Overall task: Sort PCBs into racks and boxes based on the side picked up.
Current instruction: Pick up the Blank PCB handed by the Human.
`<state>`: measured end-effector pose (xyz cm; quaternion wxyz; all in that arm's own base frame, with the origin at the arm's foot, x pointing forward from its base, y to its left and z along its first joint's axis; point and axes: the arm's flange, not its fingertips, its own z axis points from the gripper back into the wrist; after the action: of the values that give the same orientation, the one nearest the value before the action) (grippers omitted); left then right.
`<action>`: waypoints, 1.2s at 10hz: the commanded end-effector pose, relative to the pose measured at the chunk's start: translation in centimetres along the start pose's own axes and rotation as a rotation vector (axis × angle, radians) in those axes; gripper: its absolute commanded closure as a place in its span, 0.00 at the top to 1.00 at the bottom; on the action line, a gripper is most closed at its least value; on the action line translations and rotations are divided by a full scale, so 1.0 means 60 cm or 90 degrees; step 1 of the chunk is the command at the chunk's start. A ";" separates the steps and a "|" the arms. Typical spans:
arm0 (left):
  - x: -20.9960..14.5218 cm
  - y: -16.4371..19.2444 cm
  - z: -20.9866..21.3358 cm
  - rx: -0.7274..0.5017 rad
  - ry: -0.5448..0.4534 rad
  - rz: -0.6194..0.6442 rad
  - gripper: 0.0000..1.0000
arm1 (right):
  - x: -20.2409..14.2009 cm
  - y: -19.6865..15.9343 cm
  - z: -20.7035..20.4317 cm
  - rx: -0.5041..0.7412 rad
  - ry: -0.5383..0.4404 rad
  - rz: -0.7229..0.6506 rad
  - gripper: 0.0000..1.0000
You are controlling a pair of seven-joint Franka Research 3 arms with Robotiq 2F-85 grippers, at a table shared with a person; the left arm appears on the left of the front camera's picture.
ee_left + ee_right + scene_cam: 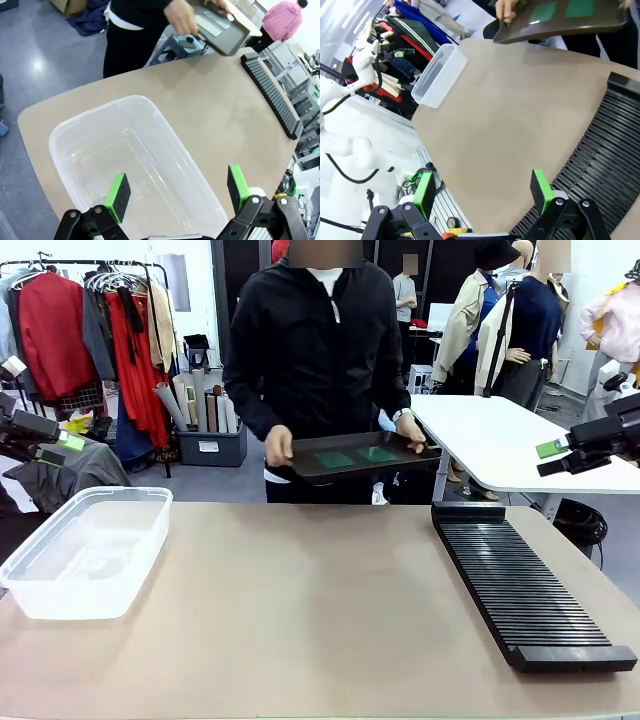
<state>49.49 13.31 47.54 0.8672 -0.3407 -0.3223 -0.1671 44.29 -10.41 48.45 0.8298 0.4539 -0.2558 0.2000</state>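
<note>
Front view takes in a broad tan table (300, 620) with a person (315, 340) in a black jacket standing at its far side. Down the right side of the table lies the long black rack (520, 590), flat on the surface, its narrow slots running crosswise from the far end to the near end. On the near left stands the clear tub (90, 550), open-topped and resting on the table, well apart from the rack.

The person holds a shallow black tray (350, 472) in the air just beyond the table's far edge, around the middle — one hand (279, 445) grips its left end and the other hand (411, 430) its right end. Two dark-green PCBs (334, 459) lie flat in the tray, side by side and a little apart; the second one (377, 453) is to the right of the first.

Seen from the left wrist, the left gripper (177, 190) hangs over the tub with its green pads (118, 196) spread wide, gripping nothing. Seen from the right wrist, the right gripper (482, 192) is likewise released — its pads stand far apart above the table's right edge, one over the metal rails beside the table and the other over the rack's slots, clear of both.
</note>
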 end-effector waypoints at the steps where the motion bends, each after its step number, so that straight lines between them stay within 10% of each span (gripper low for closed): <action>1: 0.001 0.006 -0.003 -0.024 -0.024 -0.017 1.00 | -0.001 0.013 -0.002 0.019 -0.024 -0.004 1.00; 12: 0.000 0.000 0.000 0.000 0.000 0.000 1.00 | 0.000 0.002 0.001 0.004 -0.002 0.000 1.00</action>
<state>49.59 13.27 47.37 0.8664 -0.3416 -0.3223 -0.1699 44.20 -10.54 48.46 0.8278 0.4579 -0.2564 0.1984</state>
